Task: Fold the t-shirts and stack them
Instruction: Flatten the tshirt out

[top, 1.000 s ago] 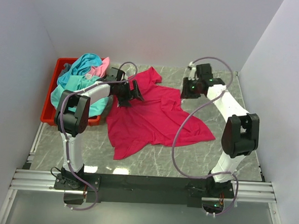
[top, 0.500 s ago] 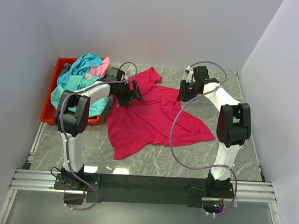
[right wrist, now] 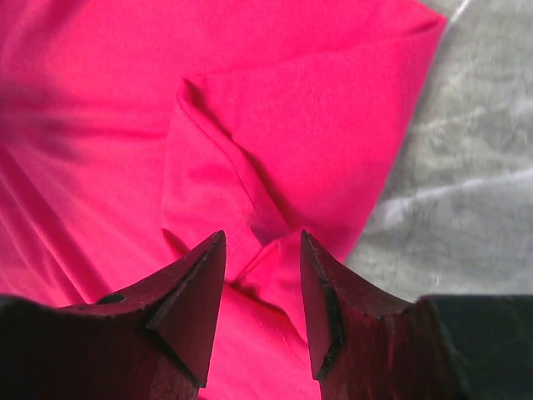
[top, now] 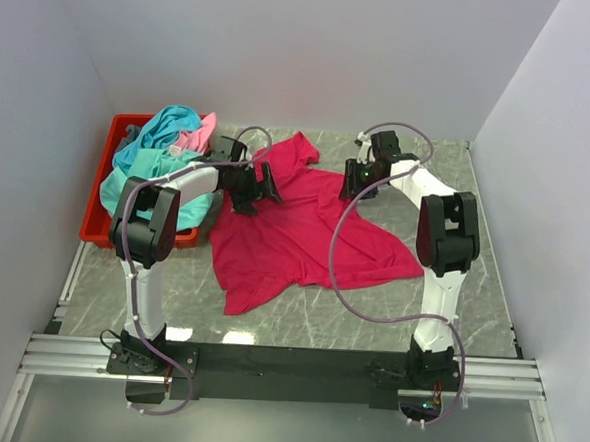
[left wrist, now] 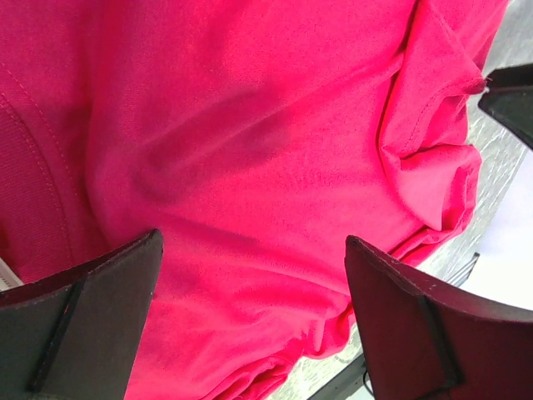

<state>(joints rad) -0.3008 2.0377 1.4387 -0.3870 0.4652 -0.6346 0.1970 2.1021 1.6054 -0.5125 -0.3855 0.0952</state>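
Mid-desk, the magenta-red cloth t-shirt [top: 304,232] is lying rumpled, reaching toward the far edge. Over its far-left part the left gripper [left wrist: 250,250] is hovering, jaws spread wide. Nearer the far edge the right gripper [right wrist: 262,237] is straddling a raised fold, jaws narrowly parted. The teal cloth shirt [top: 160,133] and light pink cloth shirt [top: 197,135] are heaping in the red plastic bin [top: 97,184] at the far-left corner.

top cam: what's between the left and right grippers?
Only the magenta shirt. In the top view its cloth fills the stretch from the left gripper to the right gripper; nothing else lies there.
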